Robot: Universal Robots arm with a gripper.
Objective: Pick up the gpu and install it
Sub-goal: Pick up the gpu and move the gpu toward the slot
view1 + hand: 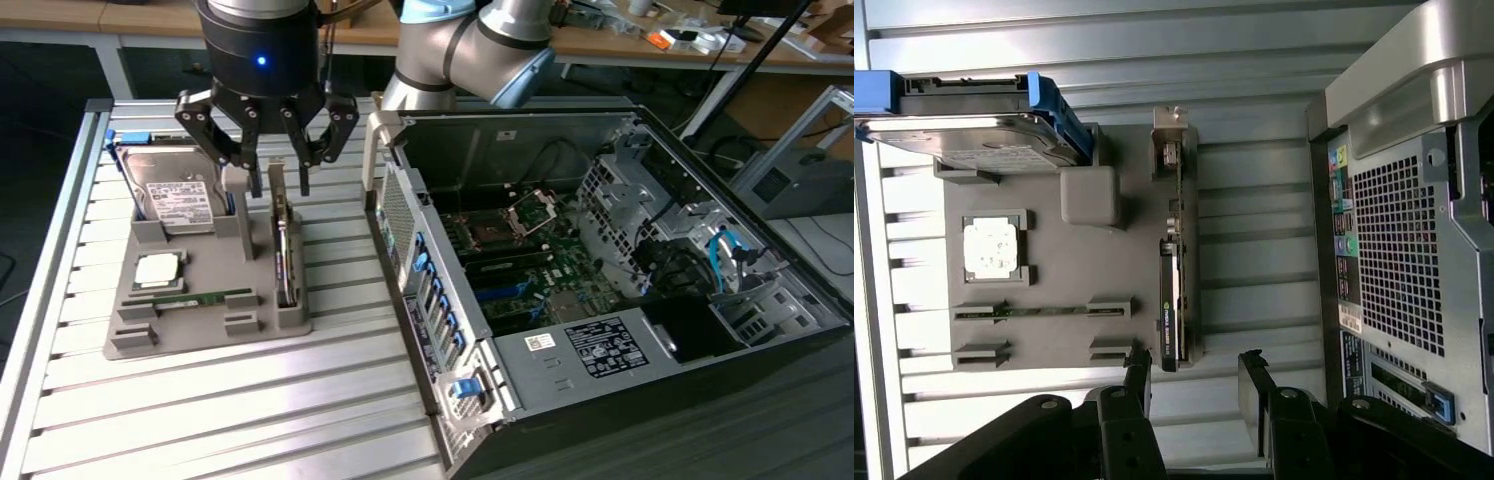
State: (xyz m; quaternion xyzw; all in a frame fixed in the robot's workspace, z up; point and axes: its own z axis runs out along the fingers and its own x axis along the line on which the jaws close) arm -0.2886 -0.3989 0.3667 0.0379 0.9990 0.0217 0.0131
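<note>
gpu (283,250) stands on edge in the grey tray (200,335), just below the jaws, which are spread wide and empty. wrist view: its end sits between the released jaws, close to one finger (1139,368).

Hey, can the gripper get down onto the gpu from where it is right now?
Probably yes. The gripper hangs open above the gpu, which stands on edge in the gray holder with its top edge exposed; nothing lies between them.
</note>
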